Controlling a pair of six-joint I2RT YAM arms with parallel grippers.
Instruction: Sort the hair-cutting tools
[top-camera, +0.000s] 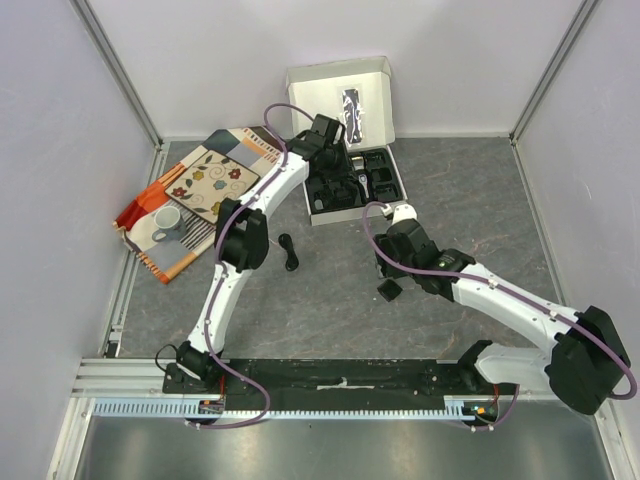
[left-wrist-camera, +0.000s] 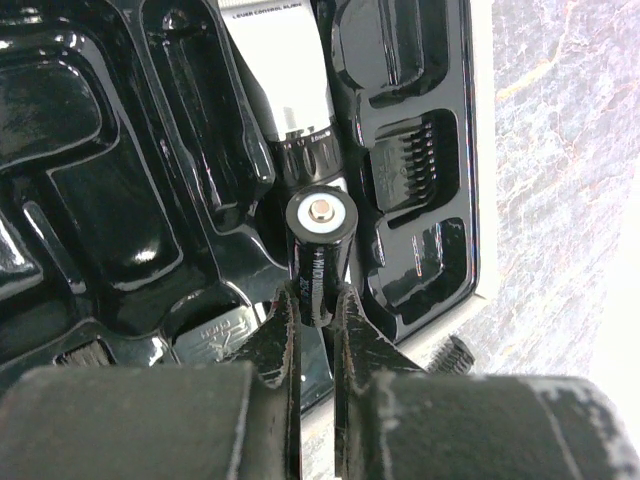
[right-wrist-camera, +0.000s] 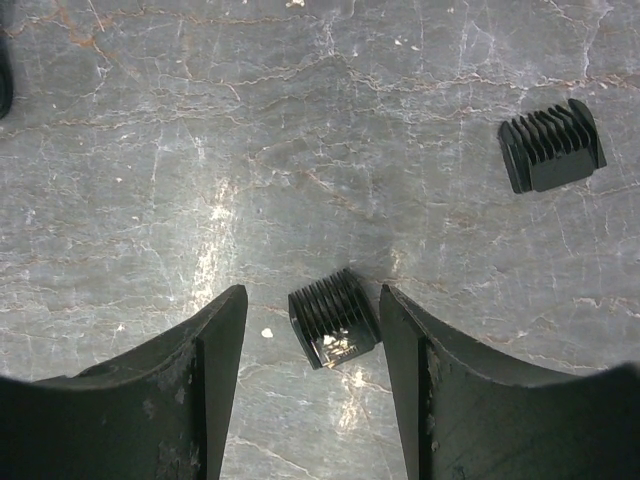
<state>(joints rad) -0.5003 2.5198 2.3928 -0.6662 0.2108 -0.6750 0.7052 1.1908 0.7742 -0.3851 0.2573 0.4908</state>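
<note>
My left gripper (left-wrist-camera: 312, 300) is shut on a tiny black cylinder (left-wrist-camera: 320, 240) and holds it upright over the black moulded tray (left-wrist-camera: 120, 200). The silver-and-black clipper (left-wrist-camera: 285, 90) lies in the tray just beyond, with a comb attachment (left-wrist-camera: 410, 160) in a pocket on its right. In the top view the left gripper (top-camera: 335, 150) is over the tray (top-camera: 325, 205). My right gripper (right-wrist-camera: 312, 295) is open above the table, with a small black comb attachment (right-wrist-camera: 333, 318) lying between its fingers. A second comb (right-wrist-camera: 552, 148) lies farther off. A comb (top-camera: 388, 290) shows by the right gripper (top-camera: 388, 270).
The white box lid (top-camera: 340, 95) stands open behind the tray. A black cord piece (top-camera: 290, 250) lies on the table left of centre. A white cup (top-camera: 167, 222) stands on a patterned cloth (top-camera: 215, 175) at the left. A small knurled black piece (left-wrist-camera: 455, 352) lies outside the box.
</note>
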